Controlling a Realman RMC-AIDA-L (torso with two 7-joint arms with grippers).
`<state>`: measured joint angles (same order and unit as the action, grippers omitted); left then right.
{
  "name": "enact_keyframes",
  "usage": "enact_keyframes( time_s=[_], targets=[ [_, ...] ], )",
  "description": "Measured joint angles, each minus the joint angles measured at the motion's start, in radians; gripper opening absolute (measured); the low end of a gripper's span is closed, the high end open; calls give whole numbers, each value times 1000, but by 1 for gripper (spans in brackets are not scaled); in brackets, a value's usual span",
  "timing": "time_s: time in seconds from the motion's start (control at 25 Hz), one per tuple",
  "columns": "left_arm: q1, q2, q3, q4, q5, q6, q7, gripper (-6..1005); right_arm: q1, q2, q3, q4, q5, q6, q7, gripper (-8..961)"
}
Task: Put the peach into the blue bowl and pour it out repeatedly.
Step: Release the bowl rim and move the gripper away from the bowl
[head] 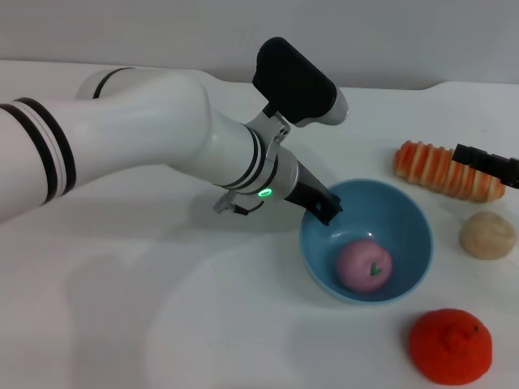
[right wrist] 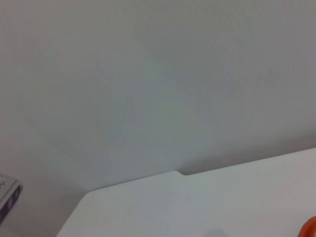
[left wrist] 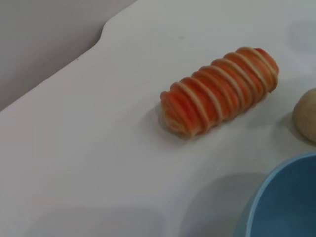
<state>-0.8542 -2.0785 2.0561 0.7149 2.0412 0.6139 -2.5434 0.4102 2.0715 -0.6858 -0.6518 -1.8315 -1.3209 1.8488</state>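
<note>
The blue bowl (head: 405, 223) stands on the white table, right of centre in the head view. The pink-purple peach (head: 364, 265) lies inside it, on the bottom. My left gripper (head: 324, 207) reaches in from the left and is at the bowl's far-left rim, with a dark finger over the rim's inner side, gripping it. A part of the bowl's rim (left wrist: 284, 197) shows in the left wrist view. My right gripper (head: 486, 165) is parked at the right edge of the head view, above the striped roll.
An orange-and-cream striped bread roll (head: 444, 168) lies behind the bowl to the right and shows in the left wrist view (left wrist: 219, 91). A beige round lump (head: 487, 235) lies right of the bowl. A larger orange-red fruit (head: 450, 346) sits at the front right.
</note>
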Motion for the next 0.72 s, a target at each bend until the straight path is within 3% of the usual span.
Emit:
enact_keyframes(
  time_s=[0.52, 0.72],
  targets=[
    [29, 8, -13, 52, 2, -17, -3, 16, -8, -2, 7, 24, 15, -2, -26, 405],
    [52, 13, -29, 96, 9, -43, -2, 216, -15, -3, 20, 24, 15, 4, -47, 407]
  ],
)
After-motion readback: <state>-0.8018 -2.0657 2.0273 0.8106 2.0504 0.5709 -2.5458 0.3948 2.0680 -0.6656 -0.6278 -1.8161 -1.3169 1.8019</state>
